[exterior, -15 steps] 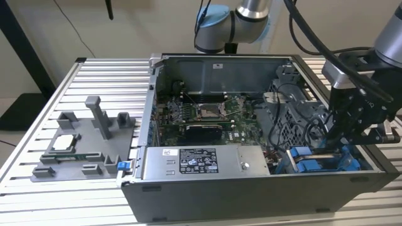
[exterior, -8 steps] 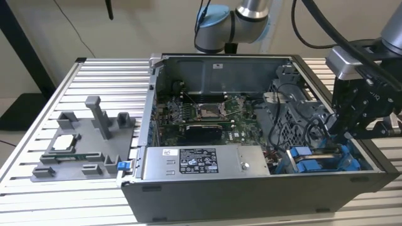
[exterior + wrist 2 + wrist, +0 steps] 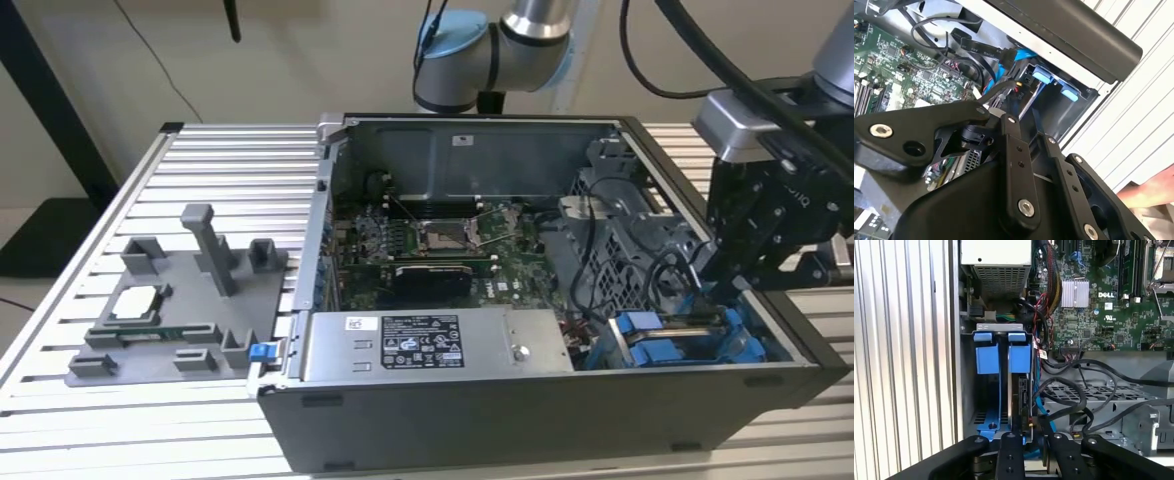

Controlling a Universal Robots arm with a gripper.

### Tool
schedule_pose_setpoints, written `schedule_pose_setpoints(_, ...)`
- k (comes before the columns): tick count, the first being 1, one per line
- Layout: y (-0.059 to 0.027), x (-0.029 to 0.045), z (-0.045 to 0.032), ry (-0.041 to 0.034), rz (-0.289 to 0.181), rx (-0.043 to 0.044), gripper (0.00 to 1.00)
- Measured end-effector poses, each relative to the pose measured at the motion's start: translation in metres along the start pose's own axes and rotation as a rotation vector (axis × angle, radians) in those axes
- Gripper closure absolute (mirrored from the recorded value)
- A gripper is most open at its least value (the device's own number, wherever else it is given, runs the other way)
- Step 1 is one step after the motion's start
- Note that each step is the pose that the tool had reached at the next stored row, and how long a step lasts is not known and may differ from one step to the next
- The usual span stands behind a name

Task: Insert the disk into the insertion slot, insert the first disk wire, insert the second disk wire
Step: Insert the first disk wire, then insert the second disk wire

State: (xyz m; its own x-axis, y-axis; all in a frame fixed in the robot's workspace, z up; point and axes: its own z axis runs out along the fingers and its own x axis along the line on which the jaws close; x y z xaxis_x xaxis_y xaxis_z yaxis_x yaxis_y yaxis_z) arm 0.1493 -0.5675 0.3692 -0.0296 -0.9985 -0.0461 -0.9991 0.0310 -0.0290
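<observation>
Work at this moment centres on the near corner of the open computer case [image 3: 534, 410] at the exterior view's right. There the gripper [image 3: 721, 285] hangs just above the insertion slot [image 3: 747, 345], whose blue carriers run along the case's near wall. The motherboard [image 3: 441, 250] lies farther left, and a grey parts fixture [image 3: 174, 310] sits well apart on the slatted table [image 3: 80, 420]. In the second wrist view we look past the gripper [image 3: 1029, 131] to the two blue carrier tabs [image 3: 1041, 76]. A blue cable [image 3: 999, 65] loops beside them, and a black cable [image 3: 999, 89] runs right up to the gripper's tip. The gripper is spread, not pinching that cable. In the first wrist view the disk [image 3: 1021, 390] stands on edge in the insertion slot [image 3: 968, 390], under the tab nearer the motherboard, and we judge it seated. The compartment beside it [image 3: 988, 405] holds only a carrier frame. The disk's long axis runs down into the slot, so its connector end is the end facing up at the opening. The blue cable [image 3: 1038, 405] and black cables [image 3: 1069, 395] crowd just beside that end.
</observation>
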Motion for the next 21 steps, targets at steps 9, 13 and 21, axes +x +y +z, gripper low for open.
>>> schedule_pose_setpoints(9, 0.0004, -0.0166, -0.0021, 0.0007, 0.0, 0.0, 0.0)
schedule_pose_setpoints(13, 0.0006, -0.0233, -0.0023, 0.0006, 0.0, 0.0, 0.0)
schedule_pose_setpoints(21, -0.0091, -0.0257, -0.002, -0.0003, -0.001, -0.0001, 0.0)
